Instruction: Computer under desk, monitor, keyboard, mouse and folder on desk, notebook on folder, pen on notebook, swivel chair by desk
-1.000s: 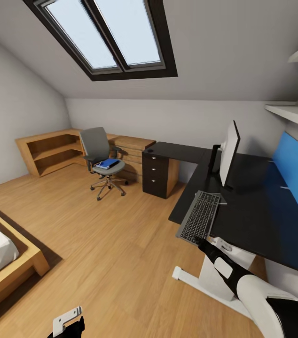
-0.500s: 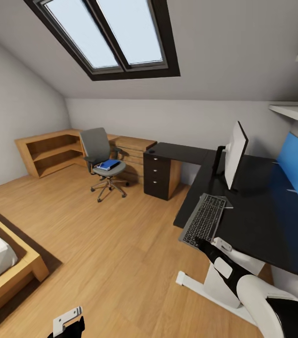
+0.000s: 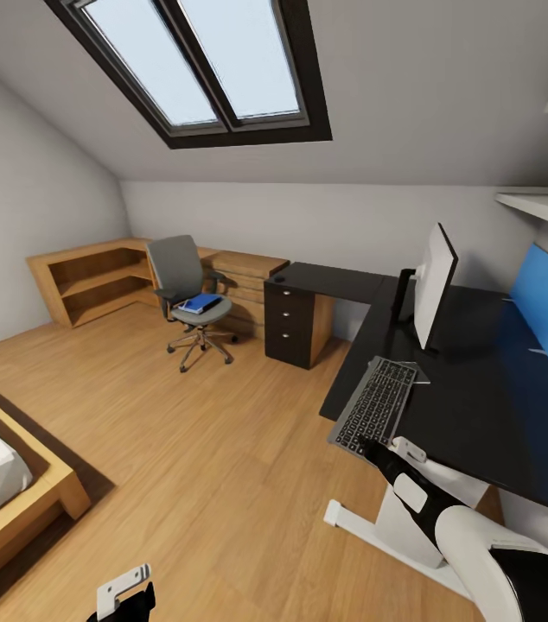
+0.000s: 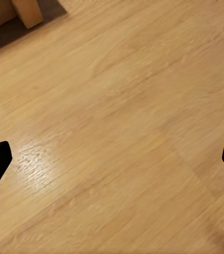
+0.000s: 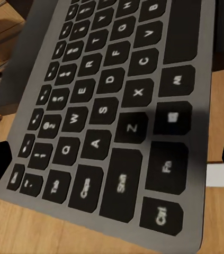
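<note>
The silver-grey keyboard [image 3: 376, 403] [image 5: 112, 116] lies on the black desk [image 3: 481, 415] in front of the monitor [image 3: 434, 287], its near end hanging over the desk's edge. My right gripper [image 3: 367, 447] [image 5: 112, 164] is open at that near end, fingertips wide to either side of the keys. My left gripper [image 3: 123, 596] [image 4: 112, 159] hangs open over bare floor. Far off, the blue folder [image 3: 199, 303] rests on the swivel chair [image 3: 179, 281]. A small dark thing, perhaps the mouse [image 3: 278, 278], sits above the drawers. Computer, notebook and pen are out of view or too small to tell.
A black drawer unit [image 3: 291, 324] stands under the desk's far wing, with low wooden shelving [image 3: 92, 276] behind the chair. A bed corner [image 3: 15, 501] is at the left. The white desk leg [image 3: 395, 518] is beside my right arm. Open wood floor [image 3: 205, 449] lies between.
The whole view slid slightly between one second and half a second ago, so the camera moved. Since then nothing has visibly changed; keyboard and right gripper keep their places.
</note>
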{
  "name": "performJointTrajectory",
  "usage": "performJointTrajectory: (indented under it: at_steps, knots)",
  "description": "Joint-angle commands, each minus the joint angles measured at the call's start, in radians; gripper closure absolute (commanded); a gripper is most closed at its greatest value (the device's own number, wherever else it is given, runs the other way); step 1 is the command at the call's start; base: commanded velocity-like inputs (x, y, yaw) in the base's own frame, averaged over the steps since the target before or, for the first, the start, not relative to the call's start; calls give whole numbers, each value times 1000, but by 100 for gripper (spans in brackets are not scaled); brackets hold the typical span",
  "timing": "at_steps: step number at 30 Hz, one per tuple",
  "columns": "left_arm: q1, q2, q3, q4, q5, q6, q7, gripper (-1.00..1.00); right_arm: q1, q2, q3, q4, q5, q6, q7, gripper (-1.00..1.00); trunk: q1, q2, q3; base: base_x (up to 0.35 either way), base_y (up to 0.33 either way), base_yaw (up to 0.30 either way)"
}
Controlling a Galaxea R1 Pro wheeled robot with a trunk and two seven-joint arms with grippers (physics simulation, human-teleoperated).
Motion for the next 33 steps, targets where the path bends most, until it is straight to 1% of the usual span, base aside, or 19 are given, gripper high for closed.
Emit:
performJointTrajectory:
  at_steps: [1,10,15,24,33]
  knots:
    - [-1,2,-4,-2,6,4,8,-100,-1,0,-5,2,-3,-3,7,-100,0,-1,-1,0,44,0]
    - [-1,3,-3,-2,7,3,9,-100,-1,0,-5,2,-2,-3,7,-100,0,-1,-1,0,48,0]
    - [0,3,-3,-2,7,3,8,-100,-1,1,-5,2,-2,-3,8,-100,0,-1,-1,0,218,0]
    - [0,1,-4,-2,5,4,8,-100,-1,0,-5,2,0,-3,8,-100,0,-1,-1,0,50,0]
    - [0,0,-5,-2,5,3,9,-100,-1,0,-5,2,0,-2,8,-100,0,-1,-1,65,138,0]
